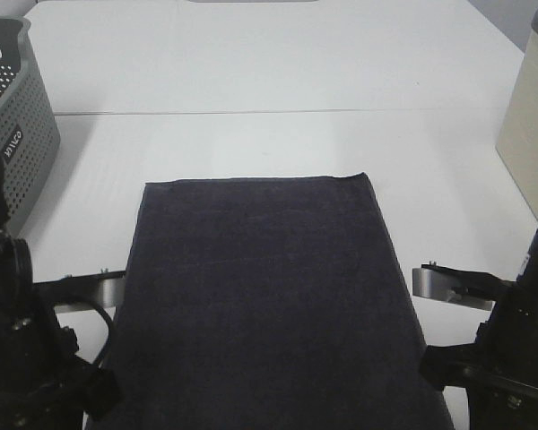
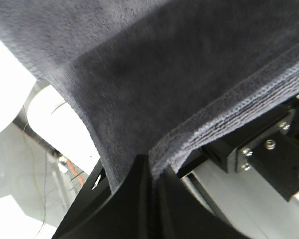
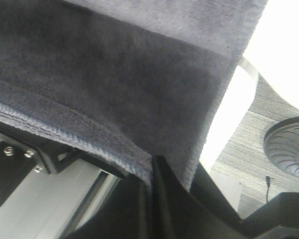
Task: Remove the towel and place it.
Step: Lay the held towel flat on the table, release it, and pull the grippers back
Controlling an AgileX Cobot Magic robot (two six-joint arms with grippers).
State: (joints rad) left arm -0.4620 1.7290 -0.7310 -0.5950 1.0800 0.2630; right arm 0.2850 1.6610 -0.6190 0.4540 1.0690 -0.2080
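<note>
Left end effector (image 2: 152, 172): pressed together on the towel (image 1: 260, 287) hem, apparently at a near corner; the view is blurred.
Right end effector (image 3: 150, 175): pinching the opposite near hem.
Towel: spans between both, lying flat on the table (image 1: 251, 81) beyond them.
Risk: the bite is shallow, so uneven pulling could slip a corner.
Basket (image 1: 22, 134): far beyond the left end effector; a swung edge might snag.

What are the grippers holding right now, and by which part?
Both hold the towel: the left gripper and the right gripper are each shut on its hemmed near edge, one at each corner.
</note>
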